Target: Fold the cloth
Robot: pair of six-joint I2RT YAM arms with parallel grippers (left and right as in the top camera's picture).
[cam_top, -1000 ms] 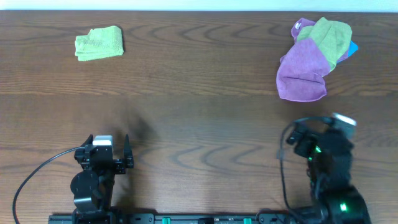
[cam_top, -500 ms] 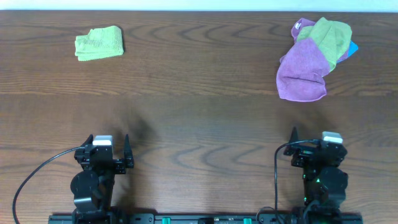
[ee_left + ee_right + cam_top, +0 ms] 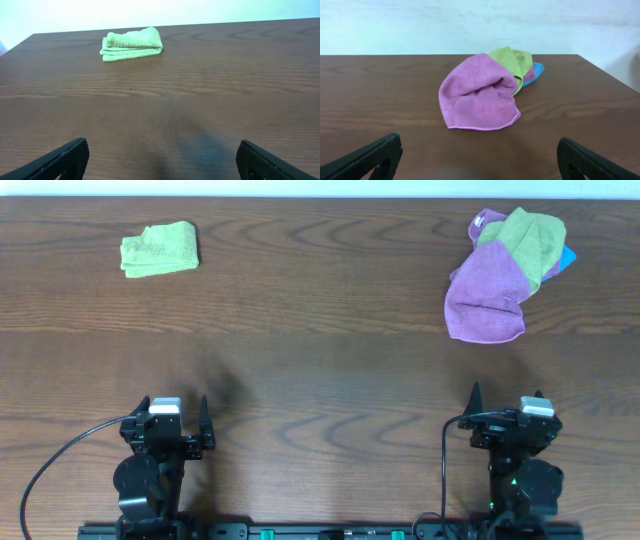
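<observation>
The lime yellow-green terry cloth (image 3: pixel 160 250) lies near the far left corner of the dark brown wood-grain table (image 3: pixel 320 350). It is a compact, layered rectangle, and the left wrist view shows stacked edges along its near side (image 3: pixel 132 44). Judged from that, the folding looks done, or very nearly, with at most a tidying of the edges left. No tag can be made out.

Well apart from it, near the far right corner, a purple soft cloth (image 3: pixel 485 300) is bunched with a duller green cloth (image 3: pixel 525 238) and a scrap of something blue (image 3: pixel 568 258).

The left gripper (image 3: pixel 175 408) sits at the near edge, jaws spread wide, holding and touching nothing. The right gripper (image 3: pixel 507 395), also at the near edge, is equally wide apart and empty.
</observation>
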